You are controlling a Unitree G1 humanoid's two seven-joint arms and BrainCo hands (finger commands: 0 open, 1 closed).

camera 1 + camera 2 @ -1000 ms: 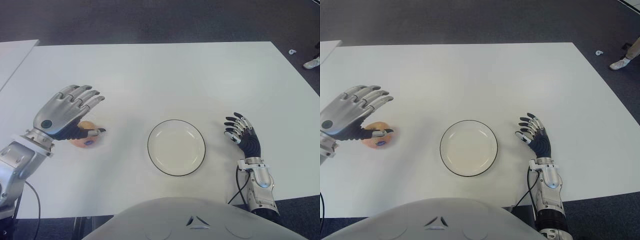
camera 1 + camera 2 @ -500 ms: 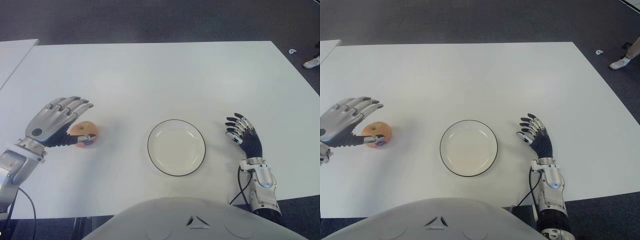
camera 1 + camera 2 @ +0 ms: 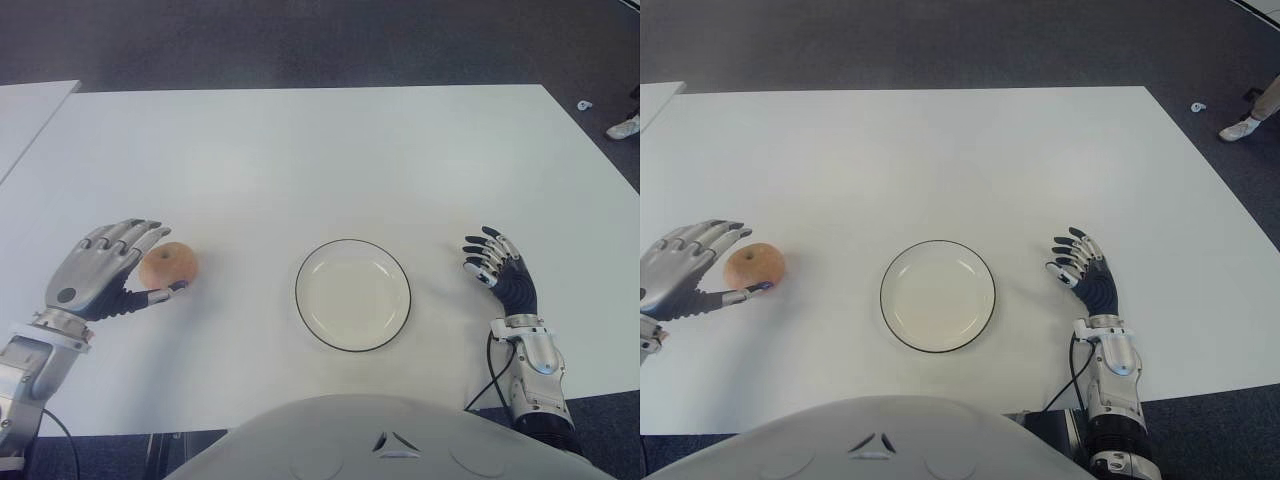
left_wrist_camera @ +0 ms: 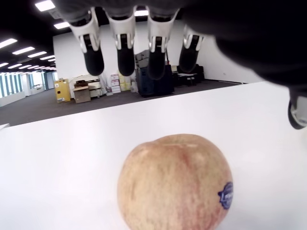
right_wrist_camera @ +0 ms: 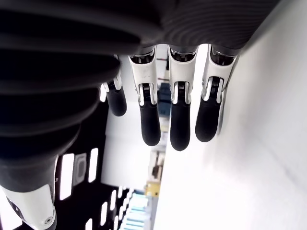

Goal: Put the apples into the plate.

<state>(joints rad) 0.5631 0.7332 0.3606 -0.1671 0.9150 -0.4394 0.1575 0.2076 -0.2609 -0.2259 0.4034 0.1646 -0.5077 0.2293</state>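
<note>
One pale red-yellow apple [image 3: 167, 265] with a small blue sticker [image 4: 225, 195] stands on the white table [image 3: 320, 150], left of the plate. My left hand [image 3: 118, 262] is open right beside the apple on its left, fingers spread over it and thumb reaching under its near side, not closed around it. The white plate [image 3: 352, 294] with a dark rim lies empty in the middle near the front edge. To the right of the plate my right hand [image 3: 493, 265] is open and holds nothing.
A second white table [image 3: 25, 110] edge shows at the far left. Dark carpet lies beyond the table, with a shoe [image 3: 623, 125] and a small white scrap [image 3: 584, 103] at the far right.
My left hand has dropped and drawn back toward me and leftward, uncovering the apple. The apple has stayed in place. My right hand moved a little to the right.
</note>
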